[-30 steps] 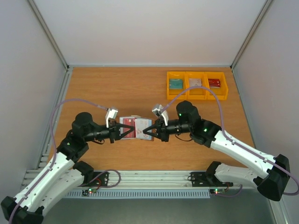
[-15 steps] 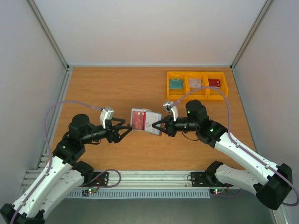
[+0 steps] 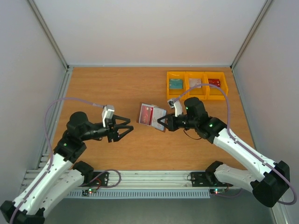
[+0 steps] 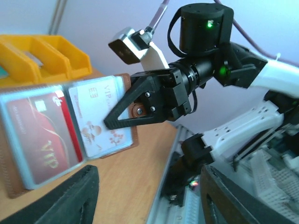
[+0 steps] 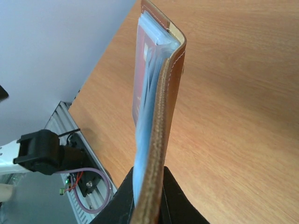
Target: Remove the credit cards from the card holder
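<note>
My right gripper (image 3: 163,122) is shut on the right edge of the open brown card holder (image 3: 152,115) and holds it off the table, tilted. A red credit card (image 3: 147,113) and a whitish credit card (image 3: 158,115) sit in its pockets. The left wrist view shows the holder (image 4: 11,182), the red card (image 4: 39,140), the whitish card (image 4: 96,116) and the right fingers (image 4: 140,105) clamping it. The right wrist view shows the holder (image 5: 161,102) edge-on between my right gripper (image 5: 149,198). My left gripper (image 3: 127,128) is open and empty, left of the holder and apart from it (image 4: 149,200).
Three joined yellow bins (image 3: 197,92) stand at the back right, holding a teal card (image 3: 175,83), a grey card (image 3: 195,82) and a red card (image 3: 214,82). White walls close in the wooden table (image 3: 112,88). A metal rail (image 3: 149,179) runs along the near edge.
My right gripper has carried the open holder down and to the right. My left gripper has come off the holder and stands open.
</note>
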